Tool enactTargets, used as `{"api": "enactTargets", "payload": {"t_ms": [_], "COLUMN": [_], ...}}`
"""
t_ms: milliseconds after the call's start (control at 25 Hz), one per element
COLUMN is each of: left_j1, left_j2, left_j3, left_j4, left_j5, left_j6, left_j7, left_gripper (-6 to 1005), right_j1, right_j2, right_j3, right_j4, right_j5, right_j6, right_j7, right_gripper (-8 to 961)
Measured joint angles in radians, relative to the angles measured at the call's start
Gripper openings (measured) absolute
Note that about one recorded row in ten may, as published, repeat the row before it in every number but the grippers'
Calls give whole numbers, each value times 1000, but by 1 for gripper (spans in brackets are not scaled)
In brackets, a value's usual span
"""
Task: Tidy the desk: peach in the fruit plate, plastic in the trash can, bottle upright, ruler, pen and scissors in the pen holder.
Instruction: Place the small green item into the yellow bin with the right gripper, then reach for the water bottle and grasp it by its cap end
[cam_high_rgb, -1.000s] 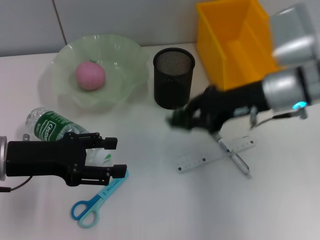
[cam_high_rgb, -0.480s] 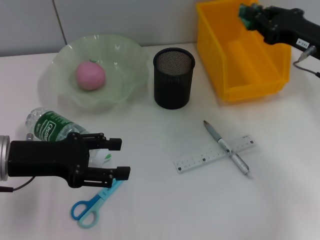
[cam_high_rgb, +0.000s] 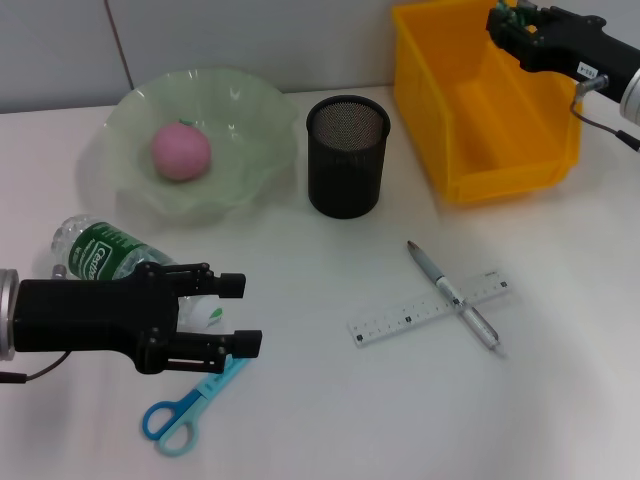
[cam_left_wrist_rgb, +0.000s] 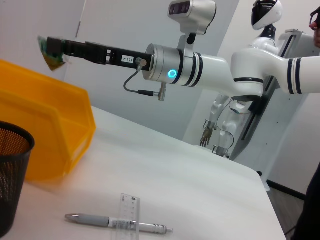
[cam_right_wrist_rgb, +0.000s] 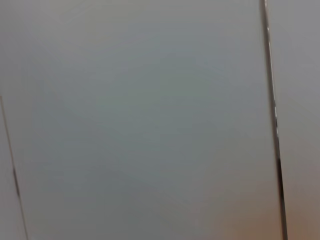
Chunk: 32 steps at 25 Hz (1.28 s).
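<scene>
A pink peach (cam_high_rgb: 181, 152) lies in the pale green fruit plate (cam_high_rgb: 250, 125). The bottle (cam_high_rgb: 104, 252) with a green label lies on its side at the left, partly hidden by my left arm. My left gripper (cam_high_rgb: 235, 314) hovers open just past it, over the blue scissors (cam_high_rgb: 186, 410). The ruler (cam_high_rgb: 430, 308) and pen (cam_high_rgb: 455, 295) lie crossed on the table, also seen as pen (cam_left_wrist_rgb: 117, 223) and ruler (cam_left_wrist_rgb: 129, 210). My right gripper (cam_high_rgb: 506, 24) is raised over the yellow trash can (cam_high_rgb: 480, 110), opening to release a green piece of plastic (cam_left_wrist_rgb: 49, 48).
The black mesh pen holder (cam_high_rgb: 347, 155) stands between the plate and the yellow bin. The right wrist view shows only a grey wall. Another white robot (cam_left_wrist_rgb: 260, 55) stands beyond the table's right end.
My right arm has lifted from the table beside the pen holder and swung up over the yellow bin with the plastic. The left gripper has hardly moved.
</scene>
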Motion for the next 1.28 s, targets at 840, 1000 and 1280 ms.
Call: {"api": "enactTargets", "payload": {"t_ms": [840,1000,1280], "left_j1": [-4,-4,-3], "left_j2": [0,0,0], "left_j3": [-11,-13,-14], "left_j4": [1,1,1], "left_j5": [-1,-1,-1], "left_j6": [2,2,2], "left_j7": [0,0,0], "left_gripper": [813,813,813], "right_j1": [-45,-62,-31], "right_j2": [-17,-40,-82], "right_j3": [0,1,1], "right_j4": [-89,-163,-369], "right_j5": [15,-45,-382], "right_j6": [-288,-489,-773], "right_j7": [172,270,426], "right_gripper": [731,730,730]}}
